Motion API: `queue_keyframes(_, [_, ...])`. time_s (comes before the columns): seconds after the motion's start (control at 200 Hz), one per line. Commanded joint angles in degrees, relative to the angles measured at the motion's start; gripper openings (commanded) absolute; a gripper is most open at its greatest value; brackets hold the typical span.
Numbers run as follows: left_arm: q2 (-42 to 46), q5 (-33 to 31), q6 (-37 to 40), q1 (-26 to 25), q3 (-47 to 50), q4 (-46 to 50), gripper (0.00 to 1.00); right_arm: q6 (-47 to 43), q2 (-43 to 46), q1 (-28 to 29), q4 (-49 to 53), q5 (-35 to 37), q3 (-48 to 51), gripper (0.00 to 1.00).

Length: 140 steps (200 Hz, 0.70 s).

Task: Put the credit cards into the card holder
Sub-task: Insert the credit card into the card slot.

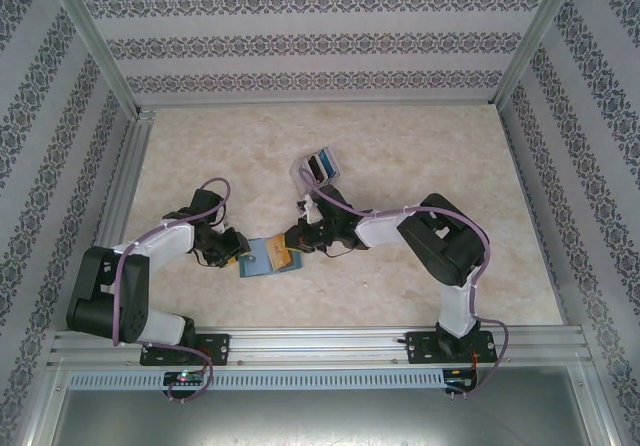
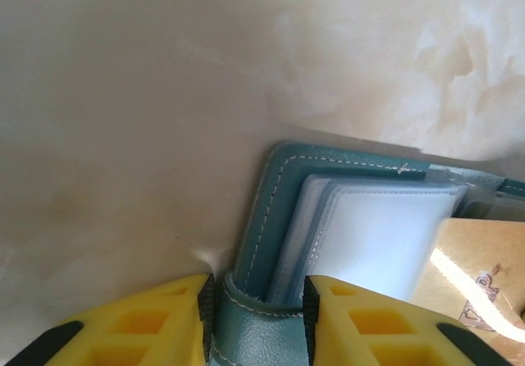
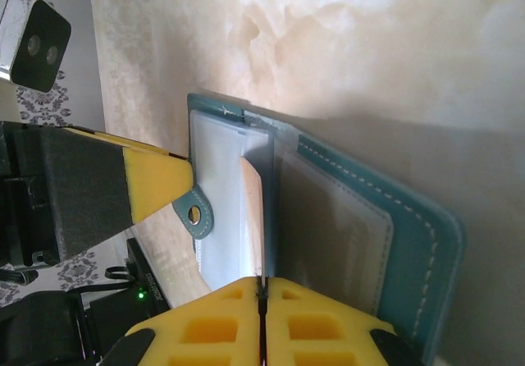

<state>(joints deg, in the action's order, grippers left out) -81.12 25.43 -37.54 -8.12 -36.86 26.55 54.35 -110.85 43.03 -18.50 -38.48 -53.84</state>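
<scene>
The teal card holder lies open on the table between my two grippers, its clear inner sleeves facing up. My left gripper is closing on the holder's left edge, beside its clasp tab. In the right wrist view the left gripper's yellow finger is beside the tab's snap hole. My right gripper is shut on a tan credit card, seen edge-on, standing between the holder's sleeves. The same tan card lies over the white sleeves.
A clear plastic box holding more cards stands behind the right gripper. Aluminium rails run along the near edge, and patterned walls enclose the marble-look table.
</scene>
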Motion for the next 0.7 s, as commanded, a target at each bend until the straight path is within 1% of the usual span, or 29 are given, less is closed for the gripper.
queue_keyframes(0.0, [-1.49, 1.29, 0.15, 0.30, 0.85, -2.28, 0.35, 0.76, -1.74, 0.88, -1.33, -0.28, -1.24, 0.09])
queue_keyframes(0.045, [-1.50, 1.83, -0.07, 0.30, 1.20, -2.90, 0.31, 0.86, -1.72, 0.95, -1.38, 0.21, -1.18, 0.09])
queue_keyframes(0.14, [-1.58, 1.81, 0.17, 0.30, 1.52, -3.12, 0.29, 0.77, -1.69, 1.22, -1.09, 1.83, -1.35, 0.09])
queue_keyframes(0.265, [-1.36, 2.05, -0.38, 0.30, 1.84, -3.51, 0.23, 1.19, -1.83, 2.11, -0.71, 4.45, -2.09, 0.09])
queue_keyframes(0.57, [-0.61, 2.55, -0.97, 0.12, 2.64, -4.25, 0.12, -1.29, -1.92, 5.60, 2.55, 12.61, -3.12, 0.09])
queue_keyframes(0.694, [-0.48, 2.65, -1.53, 0.00, 2.65, -4.50, 0.07, -1.58, -2.37, 6.69, 3.71, 14.22, -3.96, 0.09])
